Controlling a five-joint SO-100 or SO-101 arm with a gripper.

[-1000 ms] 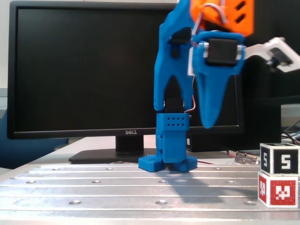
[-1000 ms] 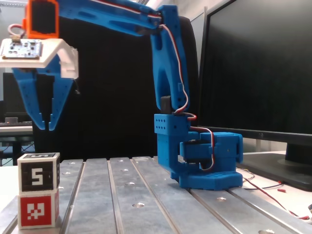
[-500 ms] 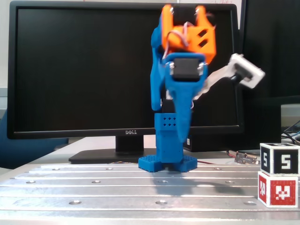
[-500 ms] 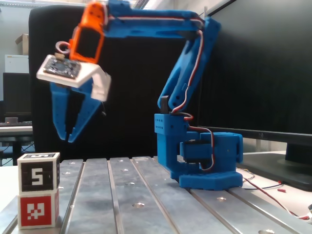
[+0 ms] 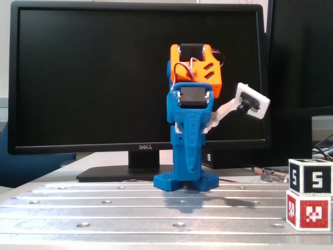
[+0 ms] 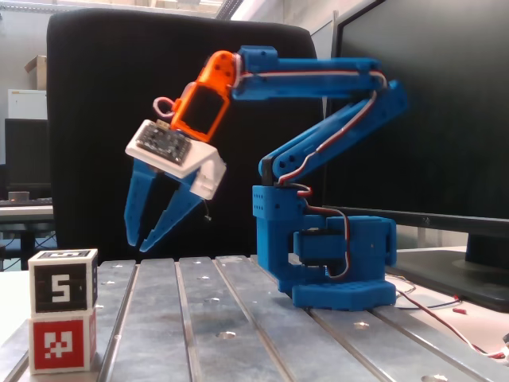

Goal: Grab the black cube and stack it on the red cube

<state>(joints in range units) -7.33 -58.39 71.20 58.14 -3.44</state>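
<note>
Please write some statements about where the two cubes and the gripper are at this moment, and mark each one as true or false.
1. The black cube sits on top of the red cube. True.
2. The gripper holds the black cube. False: it hangs in the air, apart from both cubes, and its fingers hold nothing.
3. The fingers are spread a little apart. True.
4. The red cube lies on its own, far from the black cube. False: the two touch, as one stack.
5. The stack stands on the metal table. True.
</note>
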